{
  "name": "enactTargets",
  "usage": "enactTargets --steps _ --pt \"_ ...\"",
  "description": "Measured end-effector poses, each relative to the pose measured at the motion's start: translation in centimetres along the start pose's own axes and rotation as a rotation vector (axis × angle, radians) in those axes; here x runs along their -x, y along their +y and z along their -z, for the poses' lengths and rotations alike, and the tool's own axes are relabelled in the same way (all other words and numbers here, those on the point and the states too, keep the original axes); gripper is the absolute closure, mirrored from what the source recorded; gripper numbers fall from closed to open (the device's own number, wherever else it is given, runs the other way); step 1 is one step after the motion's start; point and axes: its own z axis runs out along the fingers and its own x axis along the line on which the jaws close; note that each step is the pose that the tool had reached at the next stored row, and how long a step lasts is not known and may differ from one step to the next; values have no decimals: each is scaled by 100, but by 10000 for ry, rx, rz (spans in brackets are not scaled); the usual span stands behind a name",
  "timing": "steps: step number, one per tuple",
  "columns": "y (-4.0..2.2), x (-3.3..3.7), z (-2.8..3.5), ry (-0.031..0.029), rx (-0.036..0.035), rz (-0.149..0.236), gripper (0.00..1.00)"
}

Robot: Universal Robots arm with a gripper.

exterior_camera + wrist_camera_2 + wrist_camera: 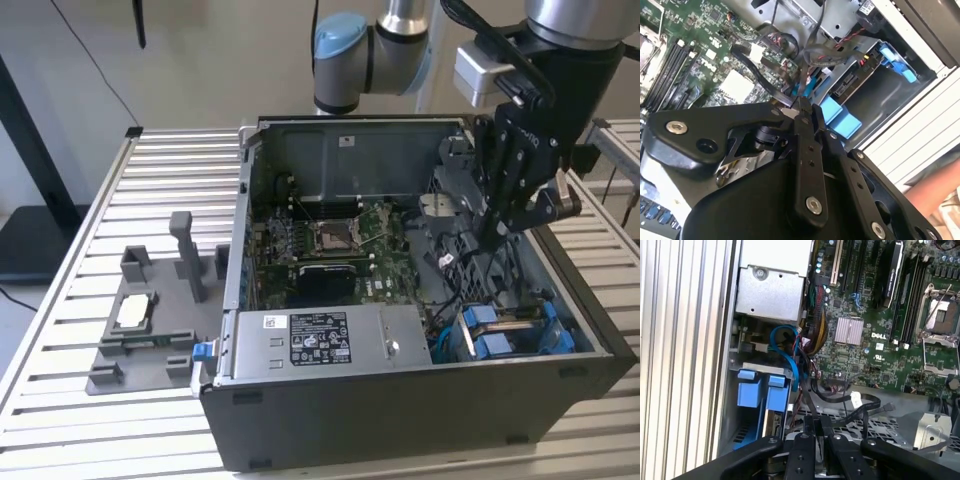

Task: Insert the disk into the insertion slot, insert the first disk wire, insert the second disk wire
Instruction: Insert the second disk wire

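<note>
Blue-framed disk [497,335] in slot [553,335], closed jaws nr, apart

We see the gripper [801,106] in matt black metal with bright screws [813,205]. The carrier tabs [762,392] are smooth, glossy blue plastic; the drive cage [875,92] is dull grey sheet metal. The power supply box [400,322] is bare silvery metal with a paper label [318,338], and the table [70,300] is ribbed satin aluminium.
</note>
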Motion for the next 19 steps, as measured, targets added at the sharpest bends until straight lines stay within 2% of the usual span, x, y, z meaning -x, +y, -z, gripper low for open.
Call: enactTargets --steps 6,14,16,19 --pt "-123 -50 -29 -57 440 -11 84" --pt "-254 -137 -68 -130 1005 -26 84" --pt "-281 -154 -81 -139 1068 -28 84" --pt "-317 -177 -102 -142 1097 -29 84"
